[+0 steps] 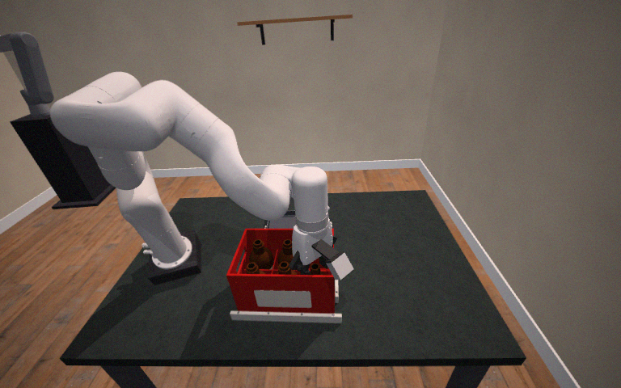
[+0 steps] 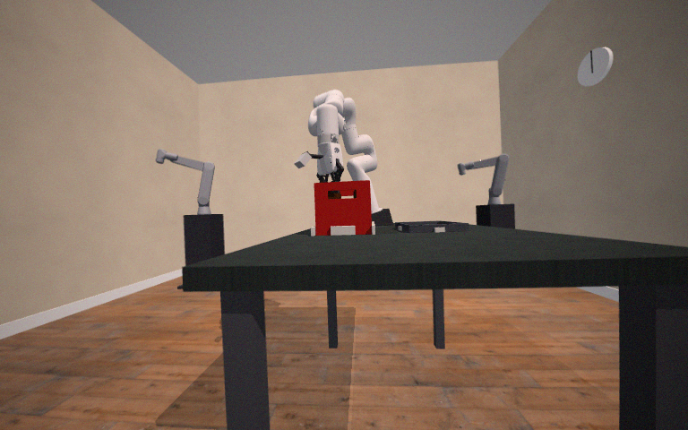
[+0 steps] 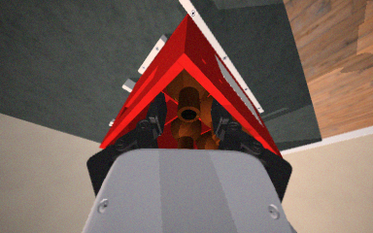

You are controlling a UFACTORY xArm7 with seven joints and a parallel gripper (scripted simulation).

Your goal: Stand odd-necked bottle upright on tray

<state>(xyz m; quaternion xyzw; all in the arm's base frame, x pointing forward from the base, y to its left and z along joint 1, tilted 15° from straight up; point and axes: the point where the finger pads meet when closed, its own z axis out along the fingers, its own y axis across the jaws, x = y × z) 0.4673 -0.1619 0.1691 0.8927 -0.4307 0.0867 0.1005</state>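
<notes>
The red crate [image 1: 323, 293] [image 2: 342, 215] [image 3: 167, 60] holds brown bottles standing upright. In the top view, two are in the back row, a left one [image 1: 259, 257] and a middle one [image 1: 287, 257]. The front row shows a left bottle [image 1: 251, 268], a middle one [image 1: 284, 267] and a right one [image 1: 314, 269]. My gripper [image 1: 306, 266] [image 2: 330, 178] [image 3: 188, 101] is open, pointing down at the crate's right end. In the wrist view its fingers stand apart on either side of a bottle mouth [image 3: 187, 114], with gaps at both sides. The tray [image 1: 279, 223] [image 2: 421, 227] lies behind the crate, partly hidden in the top view.
White stop strips, one along the crate's front [image 1: 285, 316] and one at its right side [image 1: 336, 291], lie on the dark table [image 1: 411, 297] [image 2: 431, 253]. The crate's high walls and inner dividers surround the bottles. My arm hides the crate's back right part in the top view.
</notes>
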